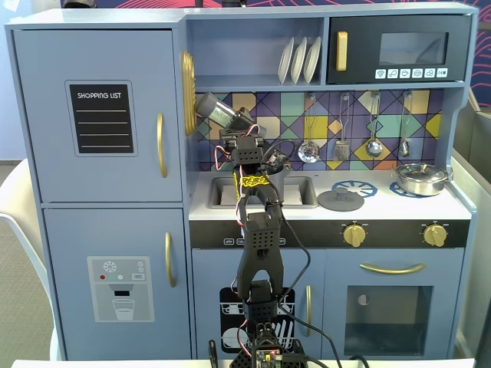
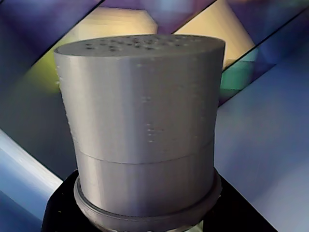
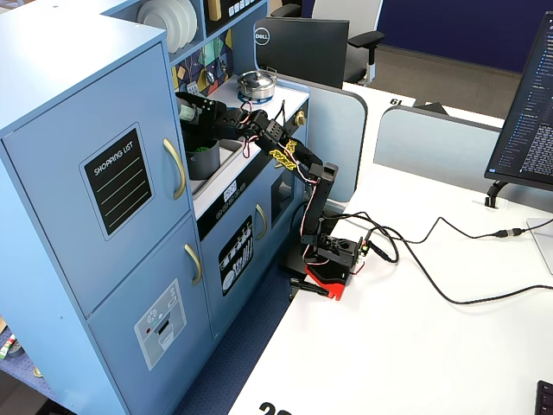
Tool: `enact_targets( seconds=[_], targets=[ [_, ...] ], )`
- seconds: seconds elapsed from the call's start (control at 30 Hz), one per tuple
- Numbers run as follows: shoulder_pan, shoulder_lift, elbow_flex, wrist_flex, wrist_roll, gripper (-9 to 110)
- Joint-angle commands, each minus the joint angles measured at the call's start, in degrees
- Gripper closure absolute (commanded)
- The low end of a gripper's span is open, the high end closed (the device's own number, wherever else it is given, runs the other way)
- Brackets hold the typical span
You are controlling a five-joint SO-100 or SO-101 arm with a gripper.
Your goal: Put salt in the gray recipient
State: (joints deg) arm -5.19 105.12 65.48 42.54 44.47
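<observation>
My gripper (image 1: 230,123) is shut on a grey cylindrical salt shaker (image 1: 213,109) and holds it raised and tilted to the left, above the left end of the sink (image 1: 223,192). In the wrist view the shaker (image 2: 145,121) fills the frame, its perforated top facing away, with black jaws round its base at my gripper (image 2: 145,220). In a fixed view from the side, the shaker (image 3: 187,111) hangs over a dark grey pot (image 3: 206,162) with green contents in the sink. A silver pot (image 1: 420,178) stands on the right burner.
A dark grey lid (image 1: 341,200) lies on the left burner. Utensils (image 1: 374,146) hang on the tiled back wall. A faucet (image 1: 276,162) sits behind the arm. The fridge cabinet (image 1: 100,115) stands close on the left. Cables (image 3: 449,294) cross the white table.
</observation>
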Motion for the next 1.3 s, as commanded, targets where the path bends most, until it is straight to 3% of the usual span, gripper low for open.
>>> enact_targets(
  seconds=[0.0,0.13,0.33,0.5,0.67,0.77,0.87,1.03,1.27],
  targets=[
    [2.46,0.53,-4.13,8.35,1.85,101],
    [3.87,0.26,-3.60,16.00,3.60,101],
    [0.53,0.26,-2.55,-1.14,-6.15,101],
    [7.82,-0.09,-3.69,-7.29,-32.26,101],
    [23.38,3.96,1.49,-10.55,-68.20,101],
    [33.93,6.24,8.35,-23.03,-90.97,101],
    [43.68,4.31,9.84,-32.34,-107.14,101],
    [51.50,1.58,13.80,-39.37,-124.10,101],
    [53.09,-0.09,24.52,-45.97,-131.66,101]
  ],
)
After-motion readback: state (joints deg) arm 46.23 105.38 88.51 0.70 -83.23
